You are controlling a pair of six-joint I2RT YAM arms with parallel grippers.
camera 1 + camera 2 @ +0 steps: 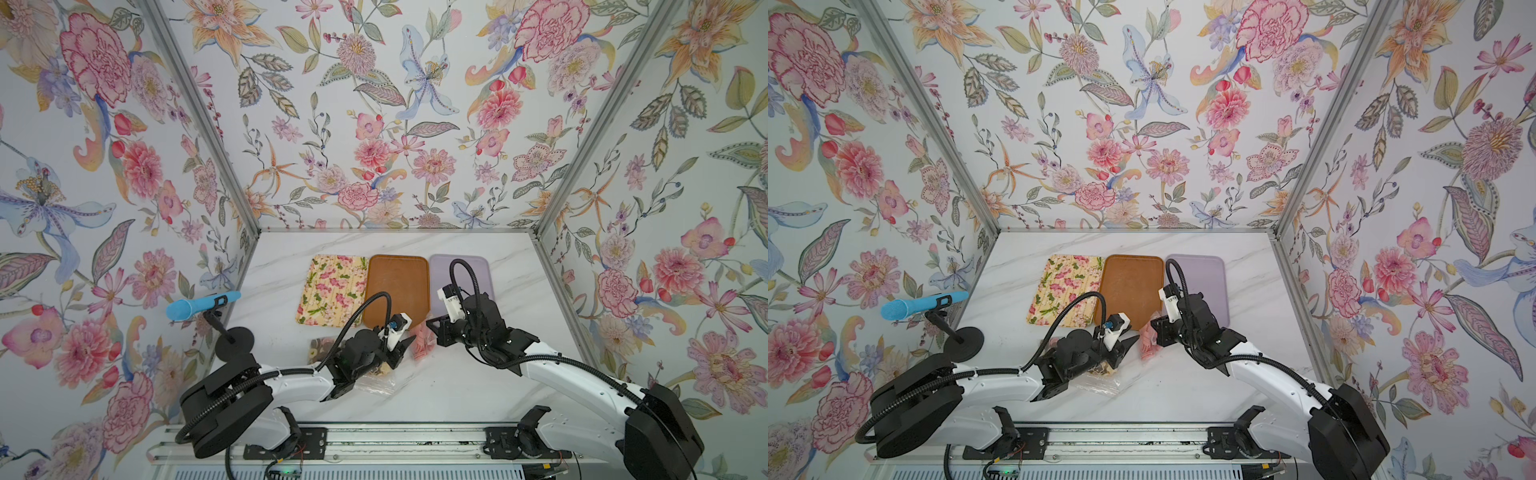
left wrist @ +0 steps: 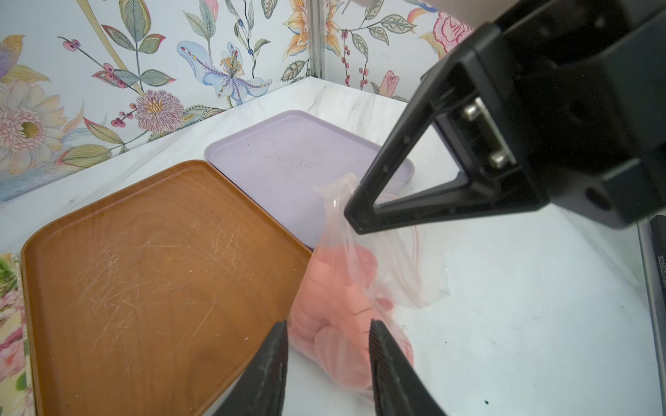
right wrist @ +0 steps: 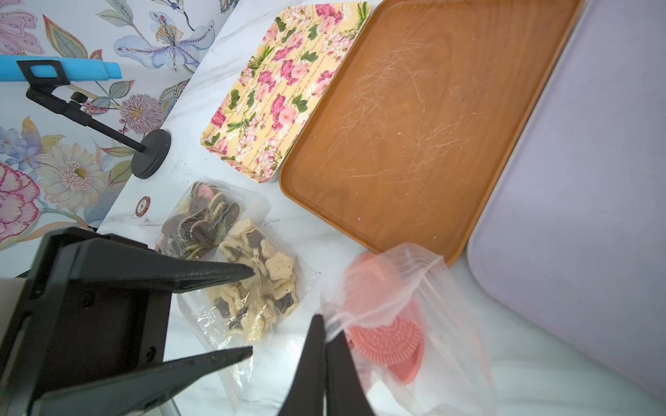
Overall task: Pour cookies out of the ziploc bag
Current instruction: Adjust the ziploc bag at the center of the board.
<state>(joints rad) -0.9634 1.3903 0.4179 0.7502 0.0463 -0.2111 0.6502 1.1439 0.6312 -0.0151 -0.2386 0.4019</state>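
A clear ziploc bag of pink cookies stands on the marble table by the brown tray's near corner. My right gripper is shut on the plastic at the bag's upper edge, and pink patterned cookies show through beside its fingers. My left gripper is open, its fingers set either side of the bag's lower end. In both top views the two grippers meet over the pink bag.
Two more cookie bags lie under the left arm: cream and dark star shapes, brown rounds. Behind stand a floral tray, a brown tray and a lilac tray. A blue microphone on a black stand is at the left.
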